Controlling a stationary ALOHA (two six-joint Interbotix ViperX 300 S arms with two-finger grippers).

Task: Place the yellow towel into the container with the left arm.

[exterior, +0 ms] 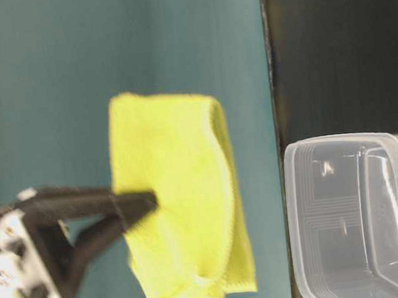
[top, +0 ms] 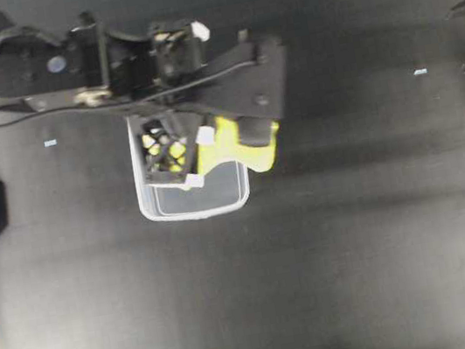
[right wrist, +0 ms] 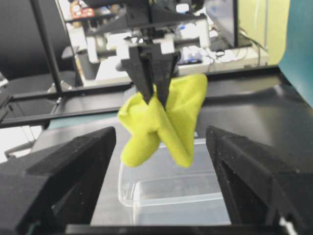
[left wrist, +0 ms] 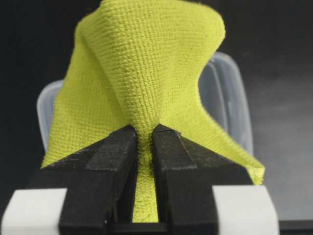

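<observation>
Black and hung with white clips and loose cables, the left arm is stretching from the upper left of the overhead view toward the middle, its wrist bending down over the container. The left gripper is pointing downward with its jaws pressed almost together, pinching a bunched fold of the yellow towel between the two black fingers. In the left wrist view the cloth is fanning out from the pinch point, covering most of the clear tub behind it.

From the right wrist view the towel is hanging free in the air, drooping in two lobes under the closed fingertips, directly above the far end of the container and not touching it. The table-level view is showing the same thing turned sideways: the towel is dangling from the gripper in the centre of the frame, well apart from the container at the lower right.

In the overhead view the towel is showing just past the upper right corner of the tub, partly hidden by the arm.

The right gripper is sitting low in the foreground of its own camera, its jaws spread wide apart and holding nothing. The black tabletop is lying under everything.
</observation>
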